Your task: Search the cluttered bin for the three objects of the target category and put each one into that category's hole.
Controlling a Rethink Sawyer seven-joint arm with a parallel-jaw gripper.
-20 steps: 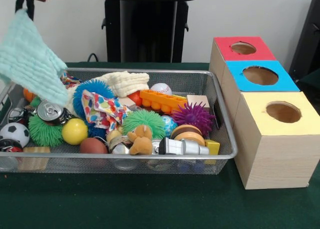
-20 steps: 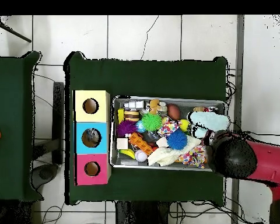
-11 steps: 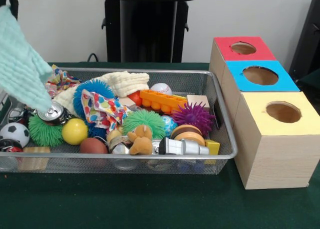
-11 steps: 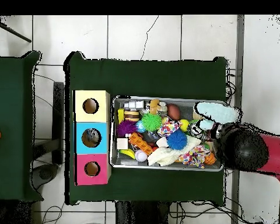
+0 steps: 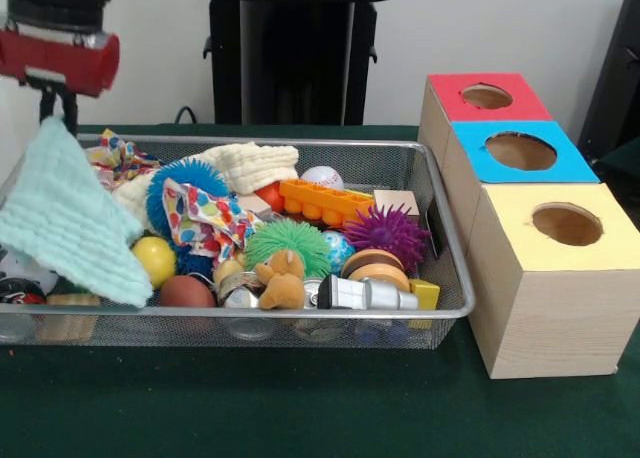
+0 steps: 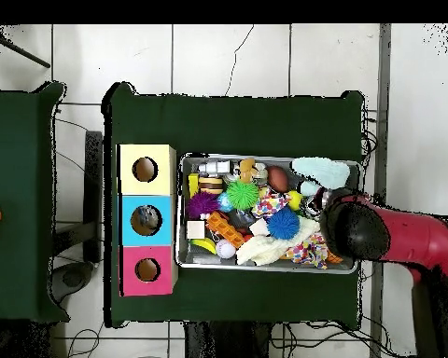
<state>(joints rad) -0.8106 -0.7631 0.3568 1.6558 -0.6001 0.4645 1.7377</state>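
Claw (image 5: 58,113) pinches corner of mint cloth (image 5: 70,218), dangling over bin's (image 5: 440,228) end farthest from boxes. Cloth hole unknown; judged best: lift clear of clutter, carry across to holed boxes (image 5: 520,150), centre over hole before release.

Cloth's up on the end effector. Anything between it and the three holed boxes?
The mint cloth hangs over the bin's end farthest from the boxes. Between them lie only low toys in the bin; nothing visible rises to block a lifted carry.
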